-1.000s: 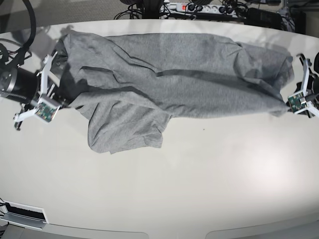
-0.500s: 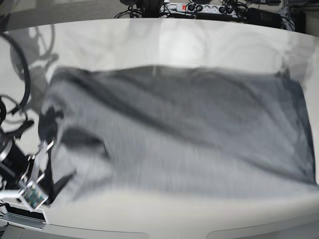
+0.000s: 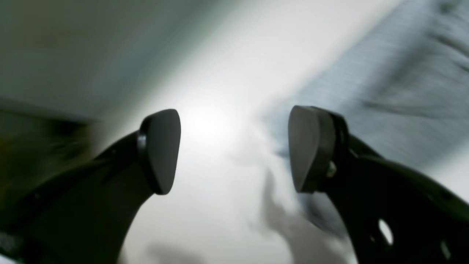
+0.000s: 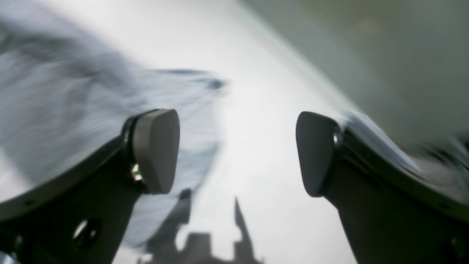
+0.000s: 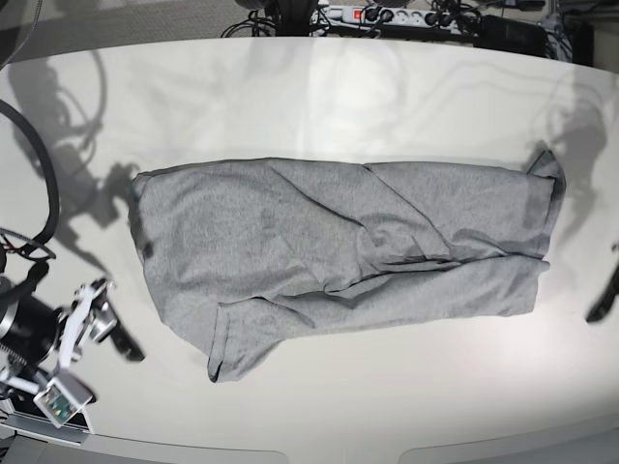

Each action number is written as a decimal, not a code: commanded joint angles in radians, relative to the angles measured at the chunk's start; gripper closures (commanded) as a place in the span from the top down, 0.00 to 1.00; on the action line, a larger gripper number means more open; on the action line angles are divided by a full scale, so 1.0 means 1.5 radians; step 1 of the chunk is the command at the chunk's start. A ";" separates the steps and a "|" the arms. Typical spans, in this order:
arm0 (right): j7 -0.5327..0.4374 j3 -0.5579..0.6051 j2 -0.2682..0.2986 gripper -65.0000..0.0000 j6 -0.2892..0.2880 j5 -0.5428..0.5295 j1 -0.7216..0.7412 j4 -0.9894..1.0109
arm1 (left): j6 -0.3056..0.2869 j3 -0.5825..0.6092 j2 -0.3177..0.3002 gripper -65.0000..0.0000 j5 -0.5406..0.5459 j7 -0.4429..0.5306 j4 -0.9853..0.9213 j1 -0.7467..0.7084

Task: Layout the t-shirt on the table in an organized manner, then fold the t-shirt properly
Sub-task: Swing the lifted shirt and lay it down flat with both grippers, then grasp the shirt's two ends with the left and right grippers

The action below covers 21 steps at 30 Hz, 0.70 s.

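Note:
The grey t-shirt (image 5: 329, 251) lies spread sideways across the middle of the white table (image 5: 338, 97). It is wrinkled, with one layer folded over along its front edge, and no lettering shows. My right gripper (image 4: 236, 152) is open and empty over bare table. The shirt's edge (image 4: 73, 110) lies just beyond its left finger. In the base view the right gripper (image 5: 95, 307) sits front-left, clear of the shirt. My left gripper (image 3: 234, 150) is open and empty, with shirt cloth (image 3: 384, 91) beyond its right finger. Only a dark sliver of that arm (image 5: 604, 298) shows in the base view.
A power strip and cables (image 5: 387, 14) lie beyond the table's far edge. Black cables (image 5: 29, 193) hang at the left. The table's curved front edge (image 5: 319, 449) runs close below the shirt. Both wrist views are motion-blurred.
Both grippers held the shirt stretched at the far side, swept it toward the front, and have let go. The shirt now lies in the middle; both arms have drawn outward.

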State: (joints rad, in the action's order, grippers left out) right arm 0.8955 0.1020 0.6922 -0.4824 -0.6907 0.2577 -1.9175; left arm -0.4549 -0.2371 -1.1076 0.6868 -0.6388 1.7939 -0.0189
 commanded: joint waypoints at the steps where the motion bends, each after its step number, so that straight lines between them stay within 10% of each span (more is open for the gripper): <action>1: -0.005 -0.007 0.011 0.78 -0.016 -0.020 -0.004 -0.008 | -0.032 -0.007 -0.009 0.71 0.034 -0.004 0.006 0.008; 5: 0.015 -0.005 -0.004 0.63 -0.096 -0.086 -0.081 -0.008 | -0.162 0.011 0.007 0.71 0.115 -0.046 0.006 -0.035; 13: -0.001 0.016 -0.105 0.57 -0.131 0.037 -0.211 -0.003 | -0.162 0.163 0.007 0.71 -0.047 0.000 0.000 -0.110; 21: -0.105 0.153 -0.110 0.58 -0.064 0.259 -0.212 0.103 | -0.117 0.315 0.007 0.71 -0.326 0.174 -0.060 -0.108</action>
State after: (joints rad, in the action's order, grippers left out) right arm 0.7620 0.3393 0.5152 -0.5835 -0.2947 -0.0795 -1.7454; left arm -0.6331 0.2466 -1.0698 0.1875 -0.3954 1.6936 -0.1932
